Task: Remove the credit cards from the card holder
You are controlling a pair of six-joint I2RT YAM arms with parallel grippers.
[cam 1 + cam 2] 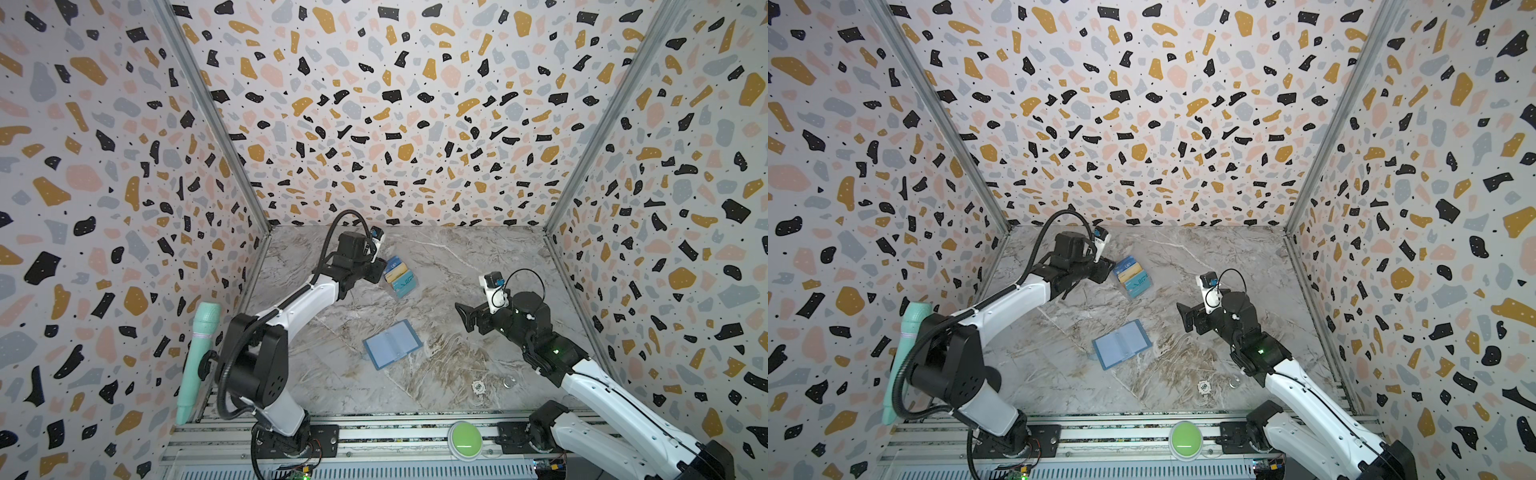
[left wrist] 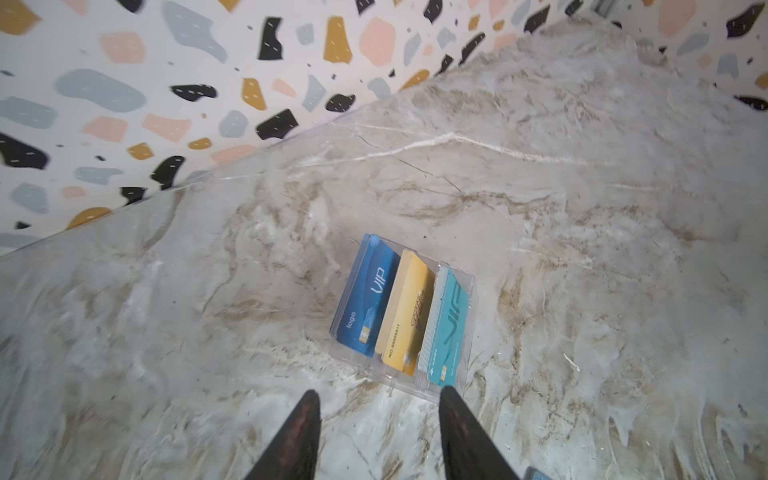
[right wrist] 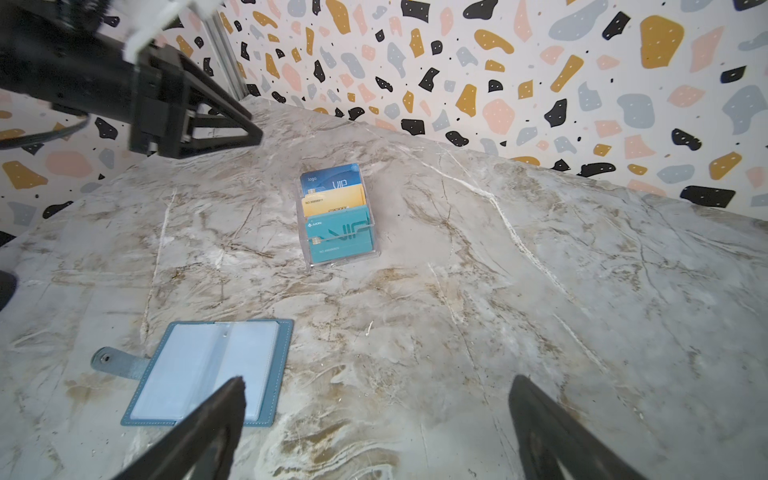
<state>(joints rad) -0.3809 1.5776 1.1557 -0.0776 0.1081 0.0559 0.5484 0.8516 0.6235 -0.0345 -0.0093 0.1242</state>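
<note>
While one card holder (image 3: 187, 365) lies open, three credit cards (image 3: 332, 205) stand apart.

The marble table (image 1: 457, 257) carries the open card holder (image 1: 392, 344). A clear stand (image 1: 400, 277) sits behind it, and a round token (image 1: 478, 387) lies to its front-right.

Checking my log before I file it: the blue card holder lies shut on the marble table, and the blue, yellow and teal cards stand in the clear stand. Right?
Not shut: the right wrist view shows the card holder lying open on the table, sleeve pages up. The cards do stand in the clear stand.
</note>
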